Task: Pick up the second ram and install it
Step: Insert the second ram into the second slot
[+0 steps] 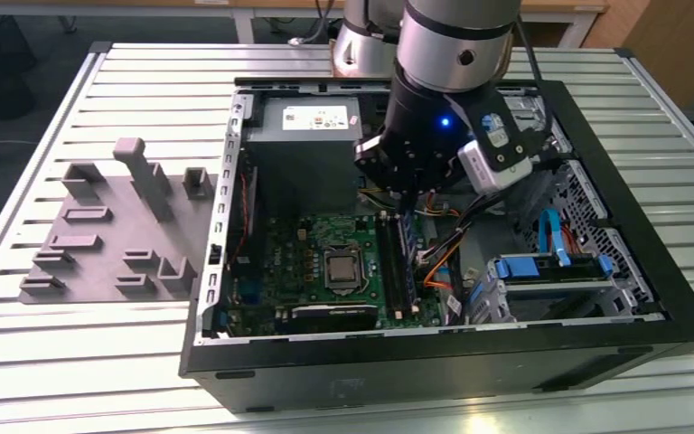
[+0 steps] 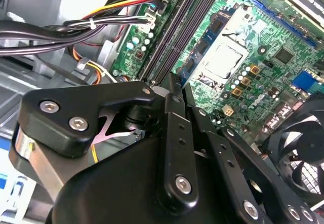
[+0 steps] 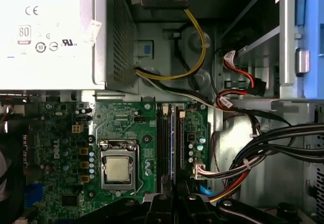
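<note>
A white label (image 3: 40,31) covers the power supply's (image 3: 114,41) face in the first wrist view. It carries small grey certification signs and a boxed number near one edge. In the exterior view the label (image 1: 318,116) shows as rows of print too fine to make out. White lettering (image 3: 57,148) runs sideways near the motherboard's (image 3: 126,115) edge, on the fan side of the CPU socket. The CPU lid (image 3: 117,169) may bear faint engraving.

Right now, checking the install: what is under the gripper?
The green motherboard and its long black memory slots, a thin bluish strip between them; the gripper covers one end.
</note>
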Available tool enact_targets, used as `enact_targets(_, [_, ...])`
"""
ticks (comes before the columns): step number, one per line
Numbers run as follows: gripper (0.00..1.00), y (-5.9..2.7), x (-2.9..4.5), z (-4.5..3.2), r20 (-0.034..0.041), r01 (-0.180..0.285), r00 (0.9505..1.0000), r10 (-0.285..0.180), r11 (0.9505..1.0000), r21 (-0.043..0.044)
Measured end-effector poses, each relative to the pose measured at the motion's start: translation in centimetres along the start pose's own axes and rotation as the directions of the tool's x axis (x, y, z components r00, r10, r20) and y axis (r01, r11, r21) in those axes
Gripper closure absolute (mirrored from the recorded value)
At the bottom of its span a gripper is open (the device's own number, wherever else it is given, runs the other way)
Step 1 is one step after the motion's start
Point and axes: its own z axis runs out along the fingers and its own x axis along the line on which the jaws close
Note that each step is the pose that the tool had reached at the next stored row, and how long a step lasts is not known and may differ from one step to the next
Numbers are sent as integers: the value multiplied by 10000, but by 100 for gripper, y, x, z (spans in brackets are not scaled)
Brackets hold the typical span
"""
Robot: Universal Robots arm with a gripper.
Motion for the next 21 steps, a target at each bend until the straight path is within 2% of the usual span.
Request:
enact_targets(7, [86, -31, 1, 100, -124, 0, 9999, 0, 10000, 2])
enact_targets(21, [86, -39, -3, 338, -157, 1, 9999, -1, 10000, 5])
